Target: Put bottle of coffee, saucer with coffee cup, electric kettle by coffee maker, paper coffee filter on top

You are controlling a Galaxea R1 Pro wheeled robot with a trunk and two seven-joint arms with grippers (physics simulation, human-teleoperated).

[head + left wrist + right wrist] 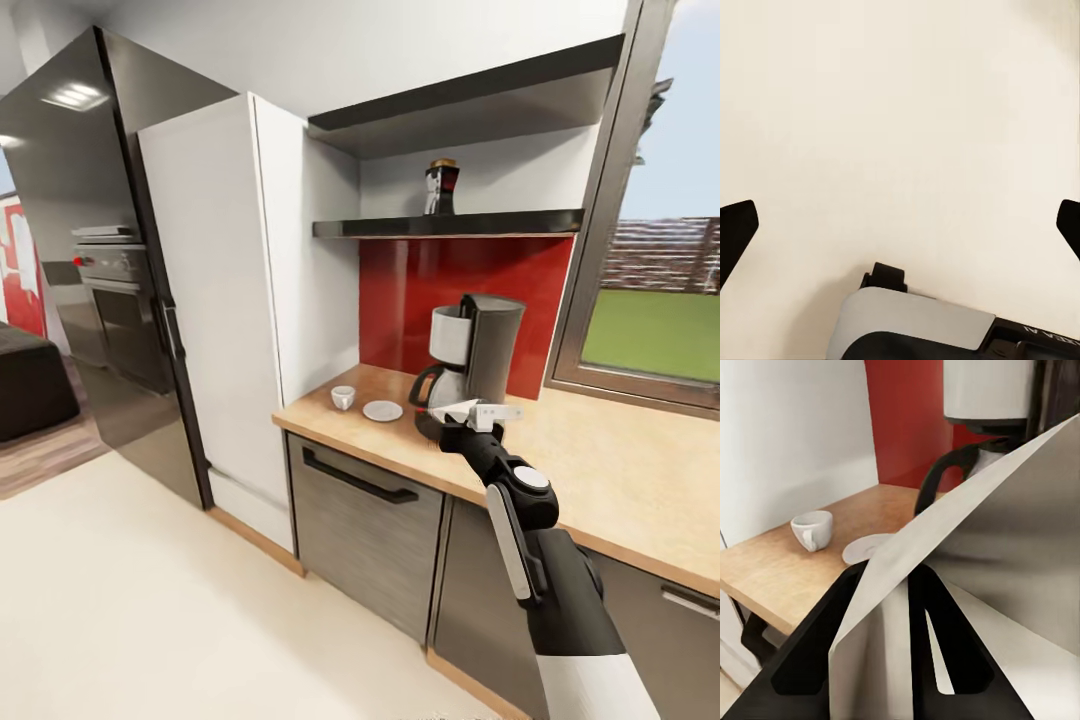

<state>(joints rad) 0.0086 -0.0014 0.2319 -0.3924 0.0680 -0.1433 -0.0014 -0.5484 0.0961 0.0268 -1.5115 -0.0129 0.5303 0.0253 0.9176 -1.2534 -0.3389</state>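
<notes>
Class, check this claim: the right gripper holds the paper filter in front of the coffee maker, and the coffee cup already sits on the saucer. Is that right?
Not quite. The coffee cup stands on the countertop beside the saucer, not on it; the head view and the right wrist view both show this. The right gripper does hold the paper filter in front of the coffee maker.

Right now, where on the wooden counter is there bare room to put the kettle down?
The light-wood kitchen countertop is bare from the tall black-and-silver coffee maker along under the window. It is crowded on the coffee maker's other side: the round white saucer and tiny white coffee cup fill that corner. The right end effector holds the white paper coffee filter there.
</notes>
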